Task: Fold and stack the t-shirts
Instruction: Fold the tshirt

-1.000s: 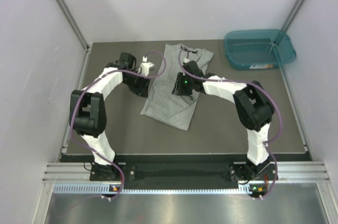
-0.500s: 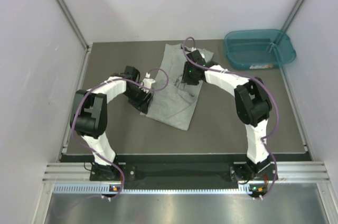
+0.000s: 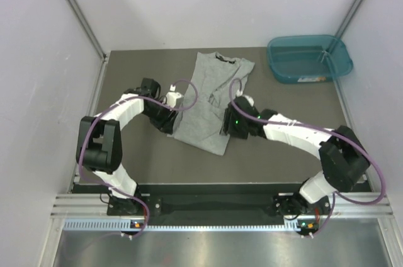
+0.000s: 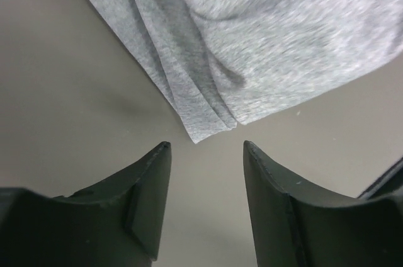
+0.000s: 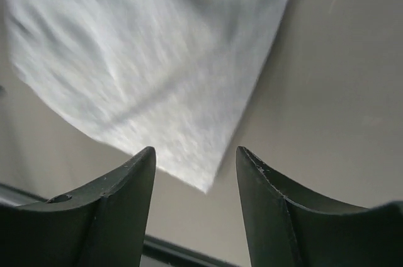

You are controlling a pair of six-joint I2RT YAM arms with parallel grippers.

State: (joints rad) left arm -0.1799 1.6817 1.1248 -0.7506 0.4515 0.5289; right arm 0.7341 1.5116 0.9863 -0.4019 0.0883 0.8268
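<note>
T-shirt flat. Left gripper spread wide, empty, just short of near-left hem corner; right gripper likewise, near-right corner.

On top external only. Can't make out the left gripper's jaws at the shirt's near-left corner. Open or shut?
Observer: Open. The left wrist view shows the left gripper with jaws apart. The layered corner of the grey t-shirt is right at the fingertips, not pinched.
Operator: Right one?
Observer: Open too. The right wrist view shows the right gripper with the shirt's near-right hem corner lying in the gap between its fingers.
</note>
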